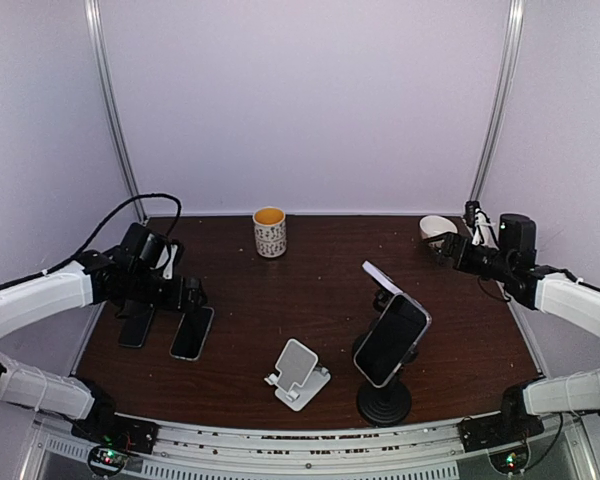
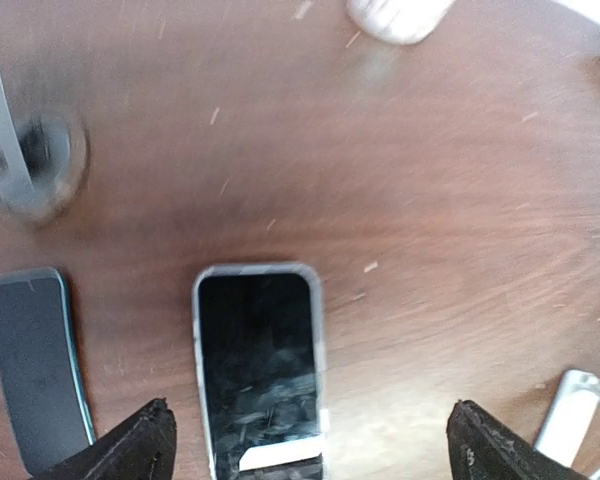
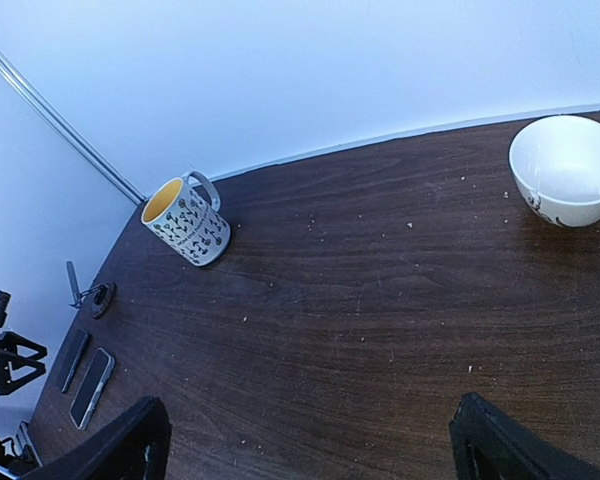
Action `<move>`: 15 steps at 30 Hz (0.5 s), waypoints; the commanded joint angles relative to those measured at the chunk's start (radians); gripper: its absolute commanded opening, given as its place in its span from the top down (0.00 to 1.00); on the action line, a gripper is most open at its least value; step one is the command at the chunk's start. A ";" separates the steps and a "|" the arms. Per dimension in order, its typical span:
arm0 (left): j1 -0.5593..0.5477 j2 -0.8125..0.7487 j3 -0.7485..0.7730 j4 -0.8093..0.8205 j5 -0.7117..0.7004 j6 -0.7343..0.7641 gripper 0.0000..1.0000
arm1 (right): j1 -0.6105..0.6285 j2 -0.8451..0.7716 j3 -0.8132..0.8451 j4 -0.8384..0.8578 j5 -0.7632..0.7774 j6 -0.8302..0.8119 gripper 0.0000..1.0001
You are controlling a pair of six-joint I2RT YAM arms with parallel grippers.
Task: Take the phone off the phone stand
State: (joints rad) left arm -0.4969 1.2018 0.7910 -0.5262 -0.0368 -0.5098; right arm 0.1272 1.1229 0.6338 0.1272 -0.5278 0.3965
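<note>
Top external view shows the phone (image 1: 391, 340) tilted on its black stand (image 1: 384, 403), left gripper (image 1: 188, 293) and right gripper (image 1: 448, 246) both splayed empty, well away; a one-sided pull could topple the stand.

A patterned ceramic mug (image 1: 270, 232) stands back centre on the dark wooden counter (image 1: 280, 300), with a white bowl (image 1: 436, 228) back right. A grey-cased phone (image 1: 192, 333) lies flat at left. A dark-screened phone (image 1: 391, 340) sits on the black pedestal stand (image 1: 384, 402), front right.
</note>
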 commanded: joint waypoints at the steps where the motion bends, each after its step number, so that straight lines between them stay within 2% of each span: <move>1: -0.072 -0.116 0.056 -0.011 -0.038 0.061 0.02 | -0.006 -0.037 -0.005 0.019 -0.011 0.004 0.00; 5: -0.201 -0.180 0.089 -0.030 -0.094 0.072 0.02 | -0.006 -0.047 -0.001 0.010 -0.005 0.002 0.00; 9: -0.297 -0.210 0.115 -0.041 -0.095 0.023 0.02 | -0.006 -0.057 0.004 -0.007 0.010 -0.009 0.00; 15: -0.535 -0.147 0.187 -0.057 -0.128 -0.024 0.02 | -0.006 -0.075 -0.012 0.017 0.005 -0.002 0.00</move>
State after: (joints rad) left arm -0.9161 1.0122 0.9199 -0.5808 -0.1436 -0.4927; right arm 0.1272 1.0752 0.6338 0.1196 -0.5266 0.3954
